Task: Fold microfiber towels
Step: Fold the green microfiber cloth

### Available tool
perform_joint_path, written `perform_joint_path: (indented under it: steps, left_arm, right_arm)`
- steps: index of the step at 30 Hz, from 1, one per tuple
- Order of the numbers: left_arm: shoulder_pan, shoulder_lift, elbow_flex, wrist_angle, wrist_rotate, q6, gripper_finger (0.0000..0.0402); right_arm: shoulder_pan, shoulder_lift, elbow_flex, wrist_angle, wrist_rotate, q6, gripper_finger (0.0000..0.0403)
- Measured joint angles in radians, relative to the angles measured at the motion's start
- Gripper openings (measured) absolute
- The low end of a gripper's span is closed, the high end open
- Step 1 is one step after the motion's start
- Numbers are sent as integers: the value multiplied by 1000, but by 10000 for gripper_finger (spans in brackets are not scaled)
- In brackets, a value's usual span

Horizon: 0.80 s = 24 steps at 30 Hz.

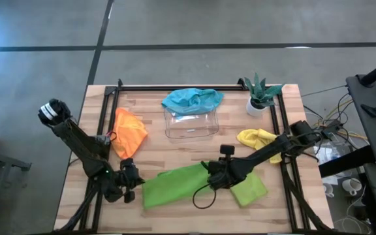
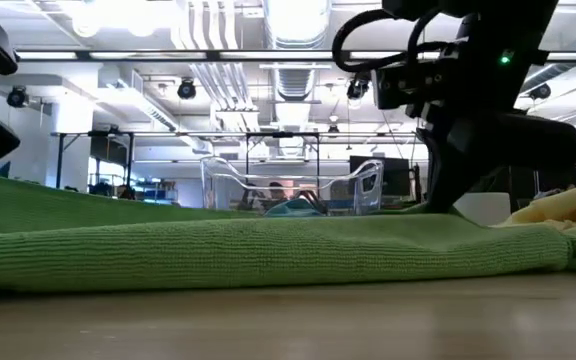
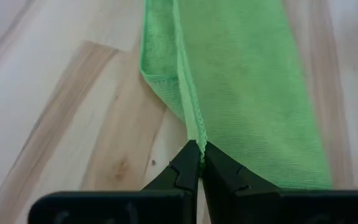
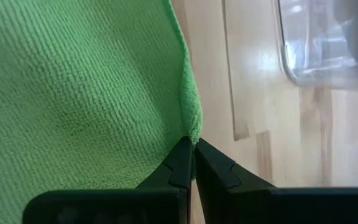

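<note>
Both end effectors pinch one green towel (image 1: 175,184) on the table (image 1: 194,147) (stretched flat): left (image 1: 130,177) at one corner, right (image 1: 215,176) opposite.

**Two dark robot arms with black grippers**

Both arms are matte black, built of slim straight links joined by bulkier rounded joints. The left arm (image 1: 77,140), at the frame's left, ends at a round, light-banded base joint near the upper left. The right arm (image 1: 266,151) carries a looping black cable. Each wrist view shows two black, wedge-shaped, tapering fingers (image 3: 182,171) above a flat black bar.
</note>
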State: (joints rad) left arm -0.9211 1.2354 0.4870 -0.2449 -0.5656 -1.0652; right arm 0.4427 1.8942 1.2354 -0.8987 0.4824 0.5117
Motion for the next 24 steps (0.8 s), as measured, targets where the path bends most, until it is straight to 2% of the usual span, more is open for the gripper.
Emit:
perform_joint_path:
  steps: [11,17,24]
  left_arm:
    - [1,-27,4,1,11,-2,0]
    - [1,-28,20,1,24,-3,5]
    - [1,-60,39,-29,41,-3,69]
  right_arm:
    - [-3,0,-7,122,-7,-75,20]
    - [-3,0,-3,103,-3,-83,89]
    - [3,-1,95,-94,89,-45,175]
